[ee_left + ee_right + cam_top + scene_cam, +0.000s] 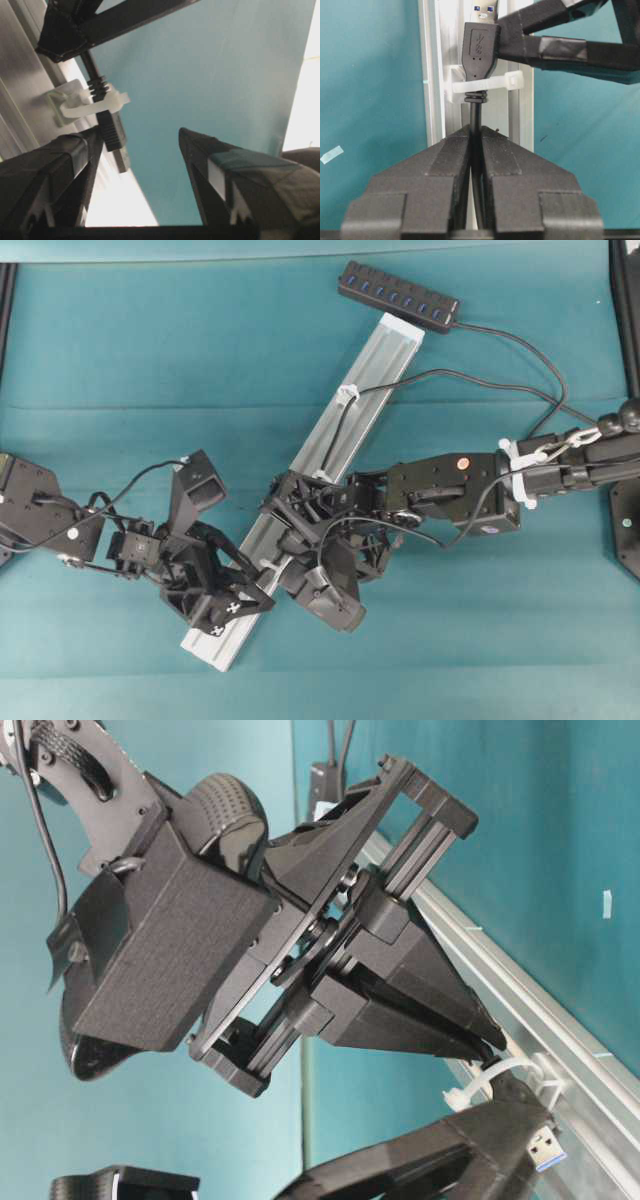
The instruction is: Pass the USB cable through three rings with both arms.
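USB cable point(476, 115) plug through third ring point(485, 85) on rail point(432, 75) | right gripper point(476, 150) clamped on cord just behind ring | left gripper point(145, 150) jaws apart, one finger point(75, 150) beside plug | step: handover past last ring | next, likely: left closes on plug, right releases, left draws cord through

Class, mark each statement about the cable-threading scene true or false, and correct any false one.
1. The right gripper is shut on the cable. True.
2. The plug has passed through a ring. True.
3. The left gripper is clamped shut on the plug. False: its jaws stand apart, one finger beside the plug.
4. The rail is made of wood. False: it is silver metal.
5. The hub lies on the rail's lower end. False: it lies at the upper end.
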